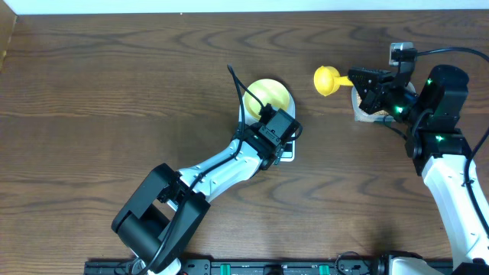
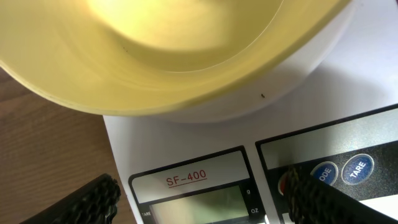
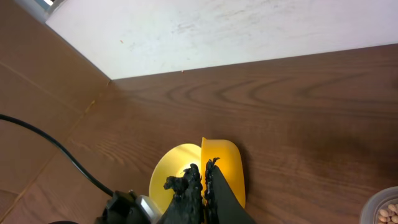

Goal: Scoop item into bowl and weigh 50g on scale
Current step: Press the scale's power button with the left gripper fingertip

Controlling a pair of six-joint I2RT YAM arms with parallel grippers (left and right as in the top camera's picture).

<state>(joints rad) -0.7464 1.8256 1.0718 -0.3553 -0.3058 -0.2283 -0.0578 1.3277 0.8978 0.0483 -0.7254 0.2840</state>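
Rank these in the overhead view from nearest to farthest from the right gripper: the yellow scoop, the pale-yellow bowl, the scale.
1. Yellow scoop: clamped in the right gripper, pointing left.
2. Bowl: farther left, on the scale.
3. Scale: under the bowl; its visible edge lies about as far away, too close to call.

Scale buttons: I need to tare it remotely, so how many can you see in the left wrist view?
3: a partly hidden red button, a MODE button and a TARE button, side by side right of the display. A finger may hide more.
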